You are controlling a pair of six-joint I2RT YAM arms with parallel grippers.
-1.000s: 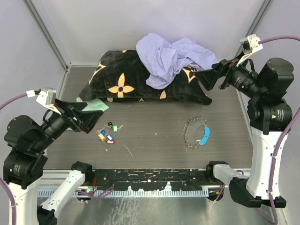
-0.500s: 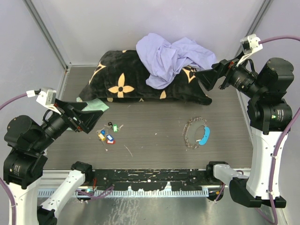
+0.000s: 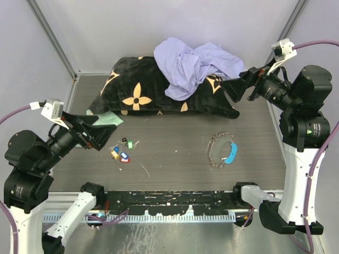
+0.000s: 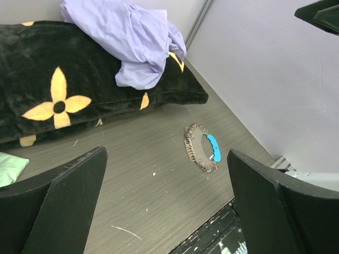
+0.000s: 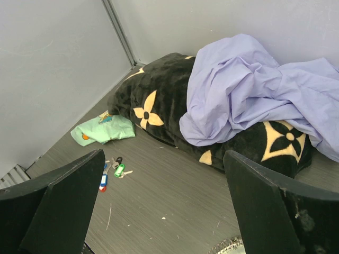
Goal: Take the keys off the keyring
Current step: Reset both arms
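Observation:
The keys lie in a small loose cluster on the table at the left, with green, blue, yellow and red tags; they also show in the right wrist view. The keyring, a silver chain loop with a light-blue crescent piece, lies apart from them at the right, also in the left wrist view. My left gripper is open and empty, raised just left of the keys. My right gripper is open and empty, held high at the back right, far from the keyring.
A black pillow with tan flowers lies across the back with a lavender cloth heaped on it. A mint-green cloth lies by the pillow's left end. Grey walls stand on three sides.

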